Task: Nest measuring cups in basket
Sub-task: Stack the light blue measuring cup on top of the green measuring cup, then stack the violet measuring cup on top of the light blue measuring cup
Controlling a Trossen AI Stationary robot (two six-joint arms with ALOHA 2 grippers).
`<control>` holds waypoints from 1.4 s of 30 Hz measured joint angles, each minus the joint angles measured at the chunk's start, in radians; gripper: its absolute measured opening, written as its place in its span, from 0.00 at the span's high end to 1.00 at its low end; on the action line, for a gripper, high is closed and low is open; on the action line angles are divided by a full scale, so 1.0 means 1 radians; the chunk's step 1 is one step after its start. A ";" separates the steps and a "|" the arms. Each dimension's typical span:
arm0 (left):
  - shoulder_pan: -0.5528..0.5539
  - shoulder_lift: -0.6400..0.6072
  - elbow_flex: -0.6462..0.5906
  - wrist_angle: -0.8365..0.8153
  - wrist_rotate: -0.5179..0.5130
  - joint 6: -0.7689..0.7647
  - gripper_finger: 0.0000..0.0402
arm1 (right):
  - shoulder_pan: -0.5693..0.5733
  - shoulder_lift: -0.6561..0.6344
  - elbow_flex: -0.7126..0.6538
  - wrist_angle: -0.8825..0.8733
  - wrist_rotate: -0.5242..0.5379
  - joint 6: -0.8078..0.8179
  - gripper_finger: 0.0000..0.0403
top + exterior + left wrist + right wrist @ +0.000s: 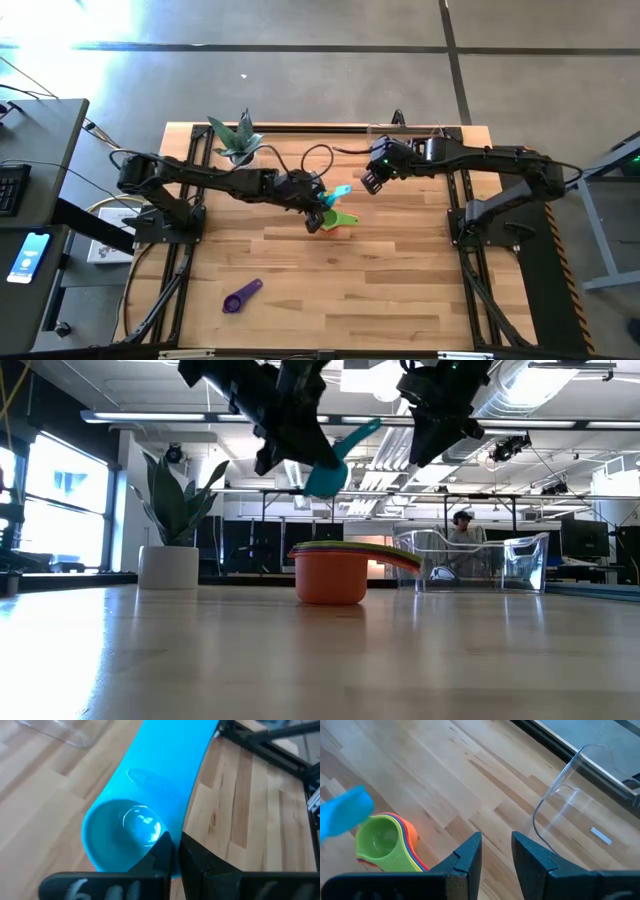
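High view: left gripper (318, 215) pinched the teal cup (338, 193) above the nested stack (341, 218), handle angled toward the basket (440, 131); right gripper (372, 181) hung slightly parted.

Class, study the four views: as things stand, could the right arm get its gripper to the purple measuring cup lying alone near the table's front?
Probably not easily. The purple measuring cup lies far toward the left arm's side, while the right gripper hovers near the basket at the back. The nested stack lies between them on the table, and the stretch looks long.

Dark jointed arms (220, 180) trailing thin black cables.
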 joint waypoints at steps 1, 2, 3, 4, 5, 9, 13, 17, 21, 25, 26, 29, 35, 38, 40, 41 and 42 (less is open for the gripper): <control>0.000 0.014 0.000 0.002 0.006 0.003 0.98 | 0.000 0.000 0.000 0.000 0.000 0.000 0.76; -0.002 0.026 0.000 -0.002 0.006 0.002 0.98 | 0.000 0.000 0.000 -0.001 0.000 0.000 0.76; -0.005 0.037 0.000 -0.002 0.006 -0.002 0.98 | 0.000 0.000 0.000 -0.002 0.000 0.000 0.76; -0.008 0.046 0.000 0.000 0.006 -0.003 0.98 | 0.000 0.000 0.000 -0.004 0.000 0.000 0.76; -0.010 0.053 0.000 -0.003 0.008 -0.003 0.98 | 0.000 0.000 0.000 -0.005 0.001 0.000 0.76; -0.026 0.073 0.000 0.007 0.033 0.008 0.98 | 0.000 0.000 0.000 -0.010 0.001 0.000 0.76; -0.041 0.084 0.002 0.022 0.038 0.037 0.98 | 0.000 0.000 0.000 -0.023 0.001 0.000 0.76; -0.042 0.105 0.002 0.019 0.038 0.038 0.97 | 0.000 0.001 0.000 -0.027 0.001 0.000 0.76; -0.041 0.123 0.000 -0.007 0.039 0.037 0.96 | 0.000 0.001 0.000 -0.030 0.001 0.001 0.76; -0.041 0.128 0.000 -0.019 0.042 0.038 0.94 | 0.000 0.002 0.000 -0.034 0.001 0.001 0.76; -0.041 0.128 0.000 -0.017 0.043 0.037 0.94 | 0.000 0.002 0.000 -0.034 0.001 0.001 0.76; -0.041 0.128 0.000 -0.025 0.043 0.031 0.93 | 0.000 0.002 0.000 -0.037 0.001 0.001 0.76; -0.041 0.128 0.000 -0.031 0.043 0.028 0.91 | 0.000 0.002 0.000 -0.040 0.001 0.001 0.76; -0.041 0.128 0.000 -0.032 0.043 0.028 0.88 | 0.000 0.002 0.000 -0.040 0.001 0.001 0.76; -0.041 0.128 0.000 -0.033 0.043 0.028 0.87 | 0.000 0.002 0.000 -0.040 0.001 0.001 0.76; -0.041 0.128 0.000 -0.033 0.043 0.028 0.86 | 0.000 0.002 0.000 -0.040 0.001 0.001 0.76; -0.041 0.128 0.000 -0.033 0.043 0.028 0.85 | 0.000 0.002 0.000 -0.040 0.001 0.001 0.76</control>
